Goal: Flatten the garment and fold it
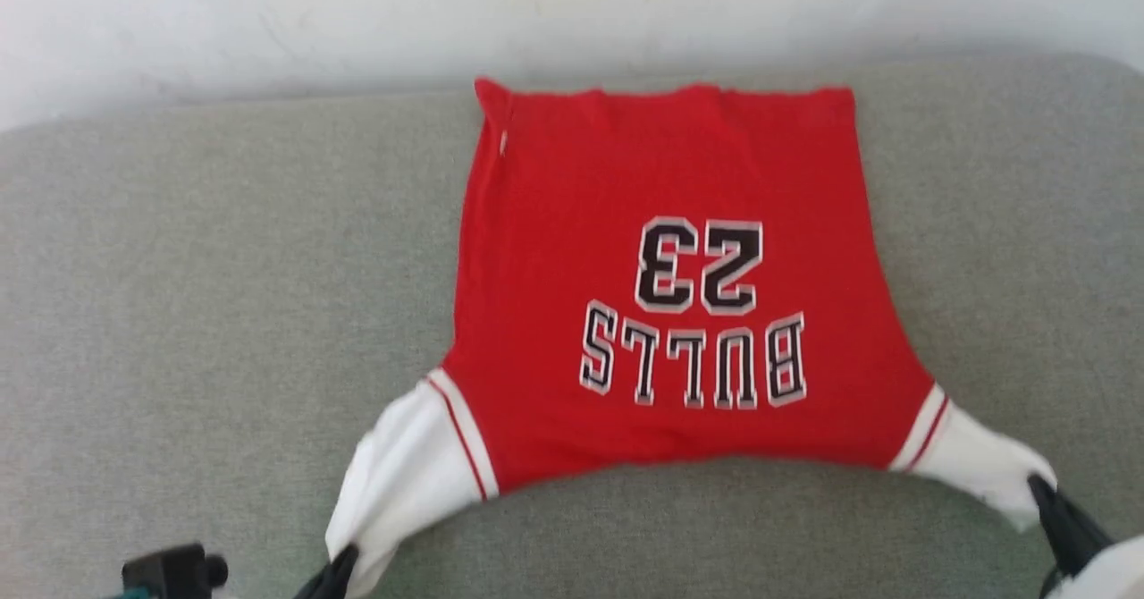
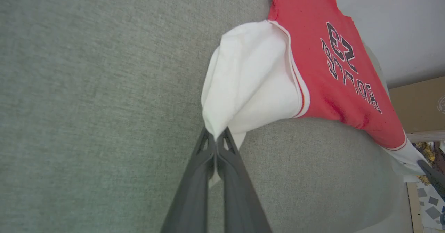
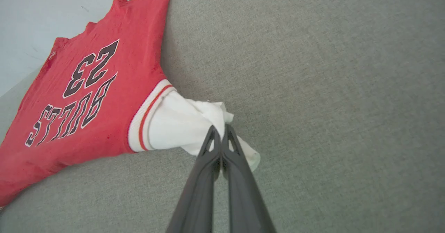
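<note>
Although the garment (image 1: 661,179) lies print-up with its red body spread fairly smooth on the grey upholstered surface (image 1: 179,313), hem toward the wall, flattening looks only part done: both white sleeves are bunched and stretched toward the robot. The left tool (image 2: 216,135) is pinched tight on the sleeve end at the robot's left, the right tool (image 3: 220,130) likewise on the other. No fold shows yet.
</note>
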Robot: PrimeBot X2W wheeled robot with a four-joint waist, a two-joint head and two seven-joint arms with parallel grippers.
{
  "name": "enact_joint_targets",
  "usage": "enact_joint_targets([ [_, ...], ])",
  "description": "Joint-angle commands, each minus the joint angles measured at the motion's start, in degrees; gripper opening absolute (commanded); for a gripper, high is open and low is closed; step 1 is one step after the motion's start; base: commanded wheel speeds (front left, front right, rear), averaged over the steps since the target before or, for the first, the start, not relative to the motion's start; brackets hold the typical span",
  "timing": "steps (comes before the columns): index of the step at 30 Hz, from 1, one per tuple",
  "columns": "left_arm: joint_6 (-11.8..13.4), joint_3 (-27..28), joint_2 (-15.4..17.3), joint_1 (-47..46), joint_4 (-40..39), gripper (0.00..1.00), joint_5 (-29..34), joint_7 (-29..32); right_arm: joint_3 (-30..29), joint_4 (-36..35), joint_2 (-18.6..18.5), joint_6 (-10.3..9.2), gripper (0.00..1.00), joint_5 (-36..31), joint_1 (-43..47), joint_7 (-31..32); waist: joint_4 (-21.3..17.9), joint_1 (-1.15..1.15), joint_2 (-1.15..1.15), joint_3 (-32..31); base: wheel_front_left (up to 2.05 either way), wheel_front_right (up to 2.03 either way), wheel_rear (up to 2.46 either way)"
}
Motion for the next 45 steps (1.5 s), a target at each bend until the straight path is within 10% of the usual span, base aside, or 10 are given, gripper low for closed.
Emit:
enact_joint_targets([
  [1,-0.11,0.53,0.45,1.83,-0.64,0.0,-0.47,0.39,-0.43,-0.32,0.12,-0.05,0.0,0.61,1.73,1.02,0.13,0.01,0.0,-2.36,0.0,0.0,0.0],
  [15,1.39,1.65,-0.5,10.31,-7.71,0.0,-2.7,1.49,-3.47,-2.5,0.13,-0.05,0.0,2.68,10.89,7.95,0.29,0.01,0.0,-7.97,0.0,0.0,0.0],
  [18,1.28,0.93,-0.84,8.56,-8.53,0.0,-1.8,0.5,-3.0,-1.79,0.13,-0.05,0.46,1.7,9.96,6.88,0.38,0.01,0.0,-8.26,0.0,0.0,0.0],
  [19,1.27,0.76,-0.9,7.89,-8.63,0.0,-1.39,0.08,-2.79,-1.59,0.13,-0.05,1.0,0.86,9.43,6.65,0.36,0.01,0.0,-8.3,0.0,0.0,0.0],
  [33,-0.7,-3.24,-1.6,-1.24,-10.11,0.0,2.35,-4.28,5.03,-14.61,-7.07,-0.05,1.0,-11.74,-22.02,1.64,2.36,0.01,0.0,2.63,0.0,0.0,0.0],
  [45,-2.82,-7.02,-0.95,-8.69,-8.5,0.0,3.22,-6.24,8.46,8.02,-10.13,-0.05,1.0,-21.97,-47.11,8.03,8.6,0.01,0.0,15.05,0.0,0.0,0.0],
])
